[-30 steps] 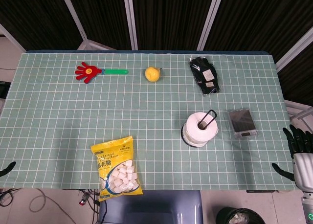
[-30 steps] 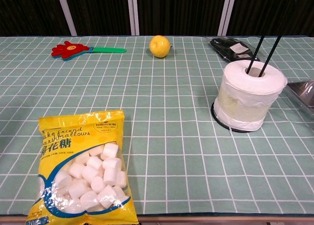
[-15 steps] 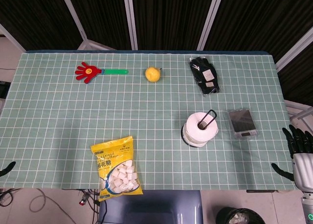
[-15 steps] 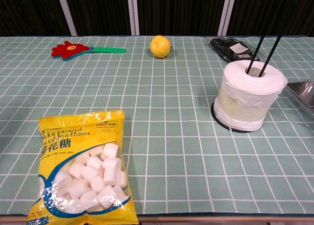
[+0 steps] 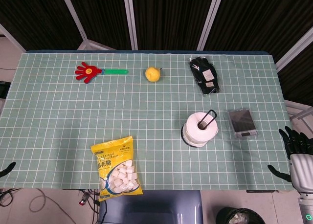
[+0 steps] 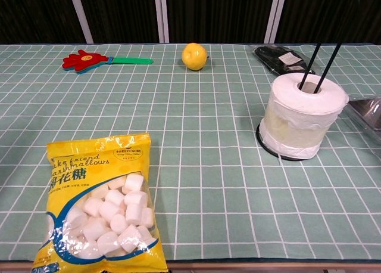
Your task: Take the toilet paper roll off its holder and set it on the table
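Note:
The white toilet paper roll (image 5: 199, 128) (image 6: 303, 115) stands upright on its holder at the right of the table. The holder's black wire loop (image 5: 211, 118) (image 6: 324, 52) rises through the roll's core, and its black base (image 6: 278, 151) shows under the roll. My right hand (image 5: 297, 154) hangs off the table's right front corner, fingers spread and holding nothing, well away from the roll. Only a dark fingertip of my left hand (image 5: 6, 168) shows at the left edge of the head view. The chest view shows neither hand.
A yellow marshmallow bag (image 5: 115, 166) (image 6: 100, 199) lies at the front. A small scale (image 5: 242, 122) sits just right of the roll. At the back are a black glove pack (image 5: 204, 75), a yellow fruit (image 5: 152, 74) (image 6: 194, 55) and a red hand clapper (image 5: 89, 71) (image 6: 86, 61).
My right hand has drifted slightly left and down beside the table's corner. The roll, holder and other objects have not moved.

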`<state>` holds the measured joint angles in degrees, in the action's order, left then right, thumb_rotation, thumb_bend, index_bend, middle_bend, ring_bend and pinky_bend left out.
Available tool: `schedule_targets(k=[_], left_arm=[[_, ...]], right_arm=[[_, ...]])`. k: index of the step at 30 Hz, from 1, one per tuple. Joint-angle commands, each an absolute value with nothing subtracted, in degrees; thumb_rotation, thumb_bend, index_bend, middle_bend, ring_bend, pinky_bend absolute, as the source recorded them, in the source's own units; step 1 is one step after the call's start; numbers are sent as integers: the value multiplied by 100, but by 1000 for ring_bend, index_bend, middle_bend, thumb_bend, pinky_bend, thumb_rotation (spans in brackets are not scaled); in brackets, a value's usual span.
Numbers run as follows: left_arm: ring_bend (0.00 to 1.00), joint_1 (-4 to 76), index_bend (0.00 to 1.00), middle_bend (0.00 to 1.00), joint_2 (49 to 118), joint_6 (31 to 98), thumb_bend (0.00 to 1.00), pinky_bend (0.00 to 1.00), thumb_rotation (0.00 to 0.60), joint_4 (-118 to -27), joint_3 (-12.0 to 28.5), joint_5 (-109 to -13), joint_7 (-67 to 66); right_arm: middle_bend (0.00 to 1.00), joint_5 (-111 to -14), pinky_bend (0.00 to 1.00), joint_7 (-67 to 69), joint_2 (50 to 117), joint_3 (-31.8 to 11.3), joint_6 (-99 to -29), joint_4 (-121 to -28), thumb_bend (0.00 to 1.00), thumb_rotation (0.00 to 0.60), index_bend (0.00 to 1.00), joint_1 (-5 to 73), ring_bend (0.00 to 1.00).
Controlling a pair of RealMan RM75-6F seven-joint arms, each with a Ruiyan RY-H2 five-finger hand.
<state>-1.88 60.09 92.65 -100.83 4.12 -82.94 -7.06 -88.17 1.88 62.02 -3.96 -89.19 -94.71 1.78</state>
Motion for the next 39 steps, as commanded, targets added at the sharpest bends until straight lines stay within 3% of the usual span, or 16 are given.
schedule_targets(k=[1,7,13,27,39], left_arm=[[0,-176,134,0,6019,9240,116,0,600,-10087,404,-8296,-729],[0,-173,134,0,6027,9235,116,0,600,-10088,413,-8270,-750],[0,-171,134,0,6027,9232,116,0,600,-10085,417,-8259,-761],[0,-138,134,0,6057,9173,116,0,600,-10069,427,-8208,-838],[0,-118,134,0,6078,9128,116,0,600,-10061,426,-8169,-894]], right_arm=[[0,-8607,0,1036,6188,-331,-8516,-9925,0,600,0,247,0],[0,-7911,0,3044,6244,-482,-7308,-10256,0,600,0,662,0],[0,-7382,0,4259,6671,-760,-6205,-9803,0,600,0,1184,0],[0,-6974,0,4326,8193,-1055,-6074,-9014,0,600,0,1497,0],[0,-6941,0,4227,9040,-1241,-6270,-8454,0,600,0,1620,0]])
